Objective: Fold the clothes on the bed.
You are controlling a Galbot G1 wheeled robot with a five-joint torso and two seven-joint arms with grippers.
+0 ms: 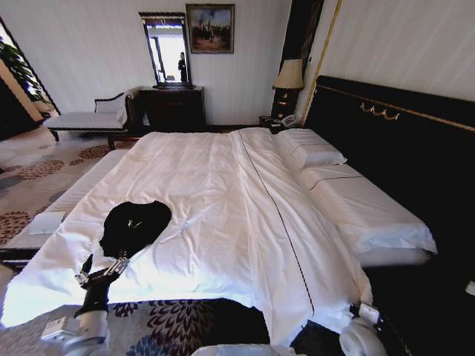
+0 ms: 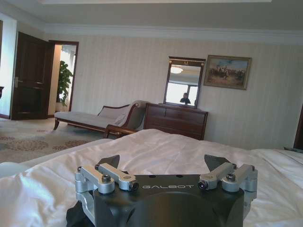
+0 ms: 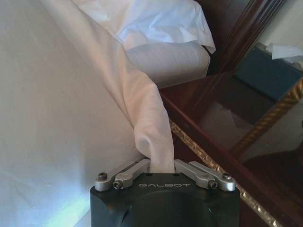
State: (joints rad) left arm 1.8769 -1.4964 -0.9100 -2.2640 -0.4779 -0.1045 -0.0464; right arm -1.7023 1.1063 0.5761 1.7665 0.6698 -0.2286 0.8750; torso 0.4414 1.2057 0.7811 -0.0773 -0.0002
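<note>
The clothes (image 1: 134, 225) are one black T-shirt lying crumpled on the near left part of the bed (image 1: 223, 185), on its white duvet. My left gripper (image 1: 102, 269) hovers at the shirt's near edge with its fingers wide apart. In the left wrist view the left gripper (image 2: 163, 163) is open above the duvet, and a bit of the black shirt (image 2: 77, 215) shows beside its body. My right gripper (image 3: 162, 165) is shut on a bunched fold of the white duvet (image 3: 149, 123) at the bed's near right corner, where the right arm (image 1: 361, 326) sits low.
A narrow pale bench (image 1: 56, 208) runs along the bed's left side. Pillows (image 1: 315, 154) and the dark headboard (image 1: 393, 141) lie to the right. The dark wooden frame with gold trim (image 3: 208, 161) is close beside my right gripper. A chaise (image 1: 89, 119) and dresser (image 1: 172, 107) stand far back.
</note>
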